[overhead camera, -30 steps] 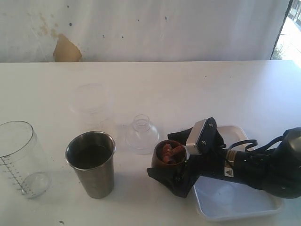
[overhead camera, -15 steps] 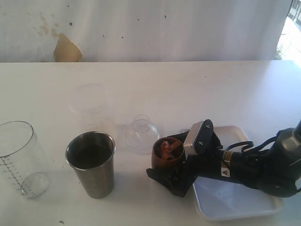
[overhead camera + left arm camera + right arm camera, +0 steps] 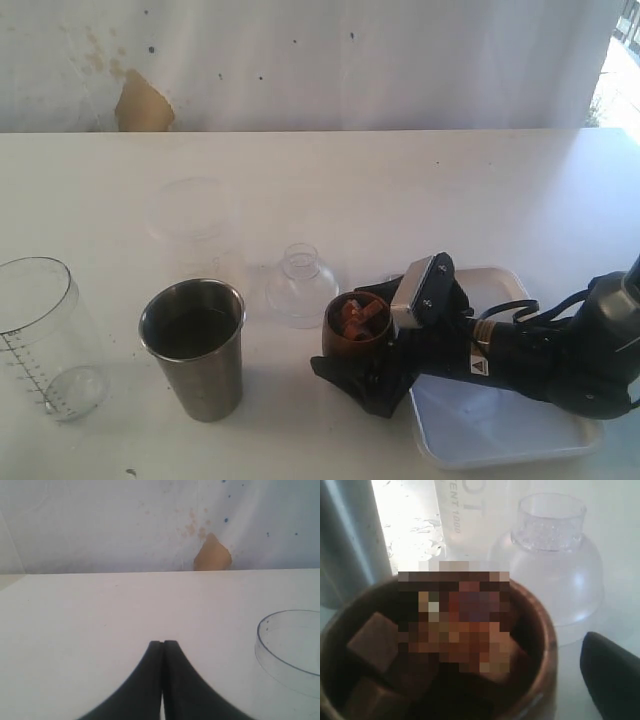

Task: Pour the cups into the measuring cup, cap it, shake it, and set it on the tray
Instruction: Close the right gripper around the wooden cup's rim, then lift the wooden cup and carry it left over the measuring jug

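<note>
1. The white table (image 3: 400, 190) carries all the items.

2. The tray (image 3: 500, 430) lies at the near right edge of the table. Nothing stands in it, and part of it is covered by the right arm.

3. The measuring cup (image 3: 45, 335) stands upright at the far left, well apart from the tray. It appears empty and uncapped.

4. The steel tumbler (image 3: 195, 345) stands upright near the measuring cup, on its right. Its interior is dark, so its contents cannot be determined.

5. A frosted cup (image 3: 190, 225) stands behind the tumbler and is not part of the procedure.

6. A clear domed cap (image 3: 300, 285) rests on the table between the tumbler and the wooden cup, slightly behind both.

7. The wooden cup (image 3: 357, 322) stands upright just beside the tray's left rim. It is filled with reddish-brown pieces.

8. The right gripper (image 3: 342, 330) is set around the wooden cup with its jaws fully spread, one on each side. In the right wrist view a gap is seen between one finger and the cup wall, so no grip is judged to be made.

9. The left gripper (image 3: 163, 650) is held above bare table with its jaws pressed together, and nothing is held.

10. Progress: no pour is judged complete. Both pours, capping, shaking and placement on the tray remain to be carried out.
</note>
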You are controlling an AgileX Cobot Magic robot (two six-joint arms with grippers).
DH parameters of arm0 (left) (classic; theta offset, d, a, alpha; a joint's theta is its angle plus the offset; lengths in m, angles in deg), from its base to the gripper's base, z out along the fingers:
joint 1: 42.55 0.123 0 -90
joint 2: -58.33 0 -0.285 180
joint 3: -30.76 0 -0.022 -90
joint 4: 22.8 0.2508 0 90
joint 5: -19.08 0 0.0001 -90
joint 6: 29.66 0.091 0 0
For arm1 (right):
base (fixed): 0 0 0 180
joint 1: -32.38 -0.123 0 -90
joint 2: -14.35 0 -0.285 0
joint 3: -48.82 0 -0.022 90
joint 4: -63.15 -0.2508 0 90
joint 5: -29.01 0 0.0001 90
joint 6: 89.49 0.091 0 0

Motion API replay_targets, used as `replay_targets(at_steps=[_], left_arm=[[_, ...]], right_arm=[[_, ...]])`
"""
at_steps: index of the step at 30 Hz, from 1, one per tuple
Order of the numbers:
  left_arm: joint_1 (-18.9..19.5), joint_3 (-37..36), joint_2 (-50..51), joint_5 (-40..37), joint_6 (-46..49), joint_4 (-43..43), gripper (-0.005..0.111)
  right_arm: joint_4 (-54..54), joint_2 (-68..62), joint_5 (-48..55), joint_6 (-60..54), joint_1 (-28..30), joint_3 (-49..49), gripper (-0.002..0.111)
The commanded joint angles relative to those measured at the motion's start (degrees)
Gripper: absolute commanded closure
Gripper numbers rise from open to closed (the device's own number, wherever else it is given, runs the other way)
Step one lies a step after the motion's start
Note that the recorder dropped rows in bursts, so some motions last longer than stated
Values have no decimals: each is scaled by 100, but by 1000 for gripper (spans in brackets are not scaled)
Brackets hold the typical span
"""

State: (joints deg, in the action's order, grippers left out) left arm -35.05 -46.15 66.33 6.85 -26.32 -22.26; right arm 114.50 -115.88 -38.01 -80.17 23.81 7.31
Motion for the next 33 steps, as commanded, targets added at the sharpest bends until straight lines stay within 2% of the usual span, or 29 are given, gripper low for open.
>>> replay_targets(at_steps=[1, 18, 20, 23, 26, 31, 32, 33], left_arm=[[-21, -31, -21, 65, 10, -11, 107], [-21, -31, -21, 65, 10, -11, 107], [-21, -31, -21, 65, 10, -11, 107], [-21, -31, -21, 65, 10, -11, 107], [-21, -31, -21, 65, 10, -11, 107], [-21, -31, -21, 65, 10, -11, 107], [-21, -31, -21, 65, 10, -11, 107], [-21, -31, -21, 65, 10, -11, 107]], right_arm=[[-16, -13, -130, 13, -3, 28, 3], [-39, -13, -102, 147, -3, 31, 3], [-39, -13, -94, 147, -3, 31, 6], [-16, -13, -109, 147, -3, 31, 20], [-16, -13, -118, 147, -3, 31, 41], [-3, -13, -147, 147, -3, 31, 92], [8, -13, -230, 179, -3, 31, 108], [8, -2, -285, 179, -3, 31, 108]])
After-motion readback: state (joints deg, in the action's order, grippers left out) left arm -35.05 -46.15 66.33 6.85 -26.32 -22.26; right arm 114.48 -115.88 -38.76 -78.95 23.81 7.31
